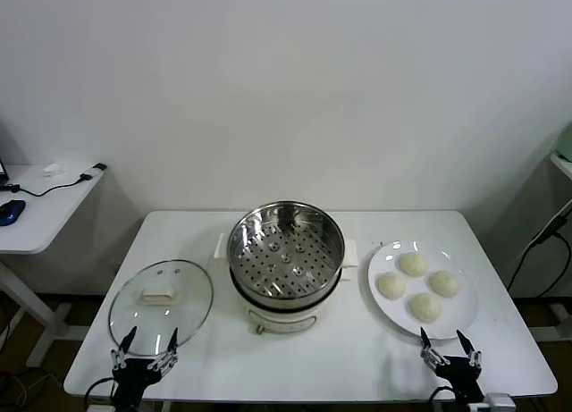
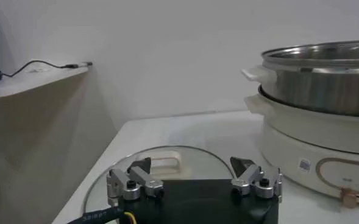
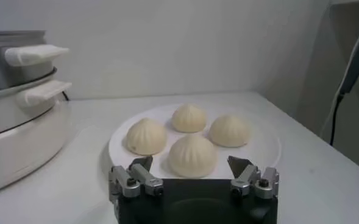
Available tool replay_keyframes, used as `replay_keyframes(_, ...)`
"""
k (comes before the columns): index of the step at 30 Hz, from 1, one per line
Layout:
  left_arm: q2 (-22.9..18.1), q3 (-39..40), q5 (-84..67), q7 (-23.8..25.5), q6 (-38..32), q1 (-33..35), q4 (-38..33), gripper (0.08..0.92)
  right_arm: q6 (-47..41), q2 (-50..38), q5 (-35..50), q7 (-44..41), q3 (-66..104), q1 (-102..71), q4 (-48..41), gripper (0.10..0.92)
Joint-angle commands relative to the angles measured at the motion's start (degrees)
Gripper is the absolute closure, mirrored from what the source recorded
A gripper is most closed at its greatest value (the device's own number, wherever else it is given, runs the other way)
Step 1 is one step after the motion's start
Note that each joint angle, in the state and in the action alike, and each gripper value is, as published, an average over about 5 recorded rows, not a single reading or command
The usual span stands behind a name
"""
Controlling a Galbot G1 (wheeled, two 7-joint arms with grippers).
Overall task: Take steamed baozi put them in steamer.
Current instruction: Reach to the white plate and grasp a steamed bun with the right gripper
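Several cream-white steamed baozi (image 1: 419, 288) lie on a white plate (image 1: 382, 260) at the table's right; the right wrist view shows them close up, the nearest baozi (image 3: 192, 155) just beyond the jaws. The shiny steel steamer (image 1: 286, 250) with a perforated floor stands on its white cooker base at the table's middle, with nothing in it. My right gripper (image 1: 450, 349) hangs open at the front edge, just before the plate. My left gripper (image 1: 145, 344) is open at the front left, over the near rim of the glass lid.
A round glass lid (image 1: 161, 303) with a cream handle lies flat left of the steamer. The cooker's right side handle juts toward the plate. A side desk (image 1: 40, 206) with cables stands to the far left. A black cable (image 1: 545, 238) hangs at the far right.
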Motion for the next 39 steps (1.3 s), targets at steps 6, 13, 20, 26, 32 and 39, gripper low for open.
replay_keyframes(6,0.4,0.6,0.1,0.0,-0.2,-0.5,-0.1,0.177,-15.4,-17.9,-6.5,-4.5,-0.2,25.5,-2.7,0.203)
replay_keyframes(13,0.6,1.2,0.2,0.0,-0.5,-0.7,-0.4,0.177,-15.2,-38.4,-9.8,-27.3,-17.9,46.3,-18.5,0.203)
replay_keyframes(20,0.4,1.7,1.0,0.0,-0.7,-0.7,-0.3,0.177,4.1,-48.2,-20.4,-56.2,-52.9,73.6,-31.3,0.203)
replay_keyframes(26,0.1,1.7,1.5,0.0,-0.9,-0.1,-0.5,0.177,9.9,-44.4,-22.6,-72.3,-87.1,105.8,-43.1,0.203)
replay_keyframes(32,-0.3,1.5,1.8,-0.1,-1.1,0.0,-0.4,0.177,8.5,-36.2,-20.7,-76.1,-107.2,121.6,-51.5,0.203)
replay_keyframes(39,-1.0,1.3,1.9,-0.1,-0.9,-0.5,-0.7,0.177,2.4,-24.9,-16.5,-72.4,-108.0,117.8,-60.3,0.203)
